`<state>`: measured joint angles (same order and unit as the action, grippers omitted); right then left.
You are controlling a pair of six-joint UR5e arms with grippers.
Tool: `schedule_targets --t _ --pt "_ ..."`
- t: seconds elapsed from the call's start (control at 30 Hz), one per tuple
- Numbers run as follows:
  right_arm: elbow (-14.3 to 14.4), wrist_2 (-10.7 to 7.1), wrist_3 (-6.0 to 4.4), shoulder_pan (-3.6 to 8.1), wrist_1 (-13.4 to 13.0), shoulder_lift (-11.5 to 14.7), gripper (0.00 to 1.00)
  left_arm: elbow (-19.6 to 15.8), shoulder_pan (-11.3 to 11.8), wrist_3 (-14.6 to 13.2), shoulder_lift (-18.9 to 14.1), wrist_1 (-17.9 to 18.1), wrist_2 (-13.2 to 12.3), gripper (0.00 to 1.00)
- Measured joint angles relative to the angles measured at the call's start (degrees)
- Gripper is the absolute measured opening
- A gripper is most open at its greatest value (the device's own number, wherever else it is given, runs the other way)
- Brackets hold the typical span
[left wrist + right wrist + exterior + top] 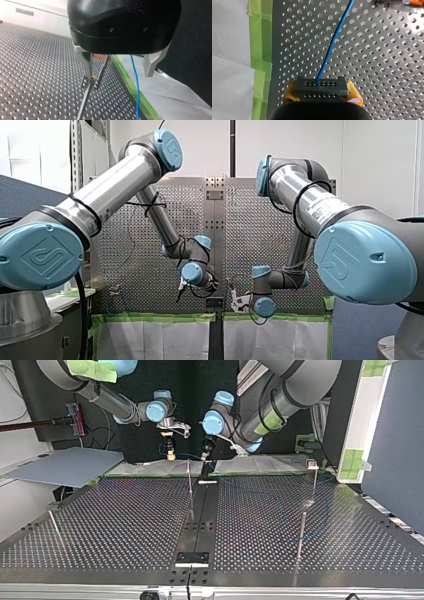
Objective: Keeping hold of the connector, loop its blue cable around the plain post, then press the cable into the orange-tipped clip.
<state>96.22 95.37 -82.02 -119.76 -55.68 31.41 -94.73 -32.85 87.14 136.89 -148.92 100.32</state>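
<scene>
My right claw [321, 90] squeezes the connector [320, 85] so it cannot drop. My left claw [118, 73] has its fingers apart, with the blue cable [135, 82] between them, ready to guide it.

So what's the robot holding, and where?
The black connector, pinched at its two short ends by my right jaws; my left jaws are open, empty.

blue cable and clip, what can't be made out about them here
Cable: right wrist view, runs off the edge; top view, too thin to trace, so whether it rounds the post is unclear.
Clip: left wrist view, mostly behind the body of the left gripper.
Connector: right wrist view, lower part hidden by the right gripper.
</scene>
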Motion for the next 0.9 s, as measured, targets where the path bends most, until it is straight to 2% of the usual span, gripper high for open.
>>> schedule_targets --t 0.23,0.37,0.9 --pt "0.0 0.0 0.0 0.0 -0.1 0.0 0.0 0.1 -0.8 3.1 0.1 3.6 -3.5 1.0" --pt "0.0 0.0 0.0 0.0 -0.1 0.0 0.0 0.0 -1.0 3.8 0.2 5.0 -4.9 1.0" --pt "0.0 -0.05 0.0 0.03 0.0 0.0 0.0 0.0 -1.0 4.0 0.2 5.1 -4.9 1.0"
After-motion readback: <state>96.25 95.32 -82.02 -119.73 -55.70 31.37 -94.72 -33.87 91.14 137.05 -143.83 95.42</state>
